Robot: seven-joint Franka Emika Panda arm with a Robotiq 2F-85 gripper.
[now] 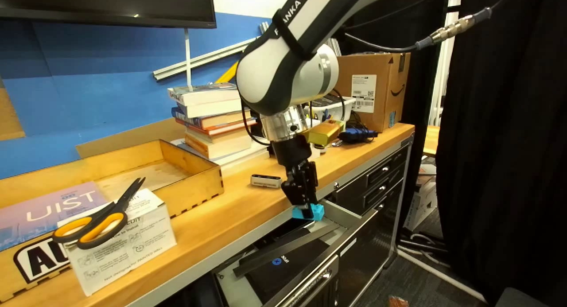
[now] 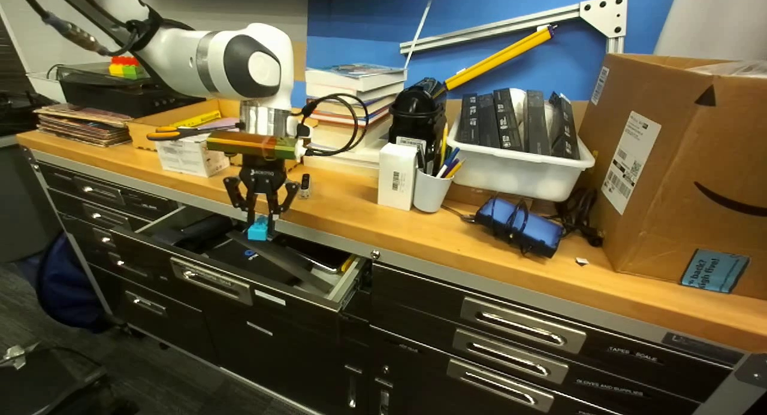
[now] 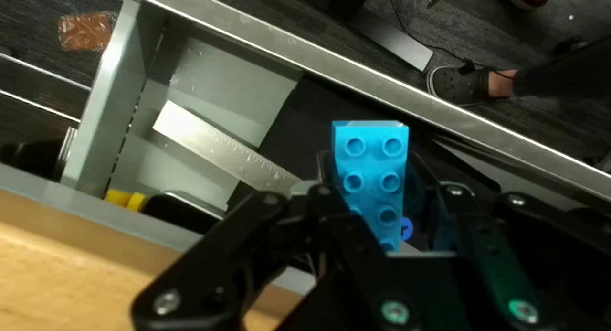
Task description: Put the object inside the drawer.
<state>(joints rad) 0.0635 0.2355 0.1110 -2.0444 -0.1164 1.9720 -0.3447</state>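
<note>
The object is a small light-blue studded block (image 1: 316, 212), also seen in an exterior view (image 2: 258, 230) and large in the wrist view (image 3: 370, 144). My gripper (image 2: 261, 221) points down and is shut on the block, with a finger on each side of it. The drawer (image 2: 299, 298) is pulled open below the worktop. Its side wall shows in an exterior view (image 1: 341, 213) and its front rim in the wrist view (image 3: 286, 45). The block hangs over the drawer's opening, within its walls in the wrist view. The fingers hide the block's lower part in the wrist view.
The drawer holds a metal ruler (image 3: 224, 147), a flat black item (image 3: 305, 116) and a yellow-ended tool (image 3: 126, 198). The wooden worktop edge (image 1: 239, 223) lies behind the opening. Scissors (image 1: 104, 223) rest on a white box (image 1: 133, 249). A small dark flat item (image 1: 266, 180) lies on the worktop.
</note>
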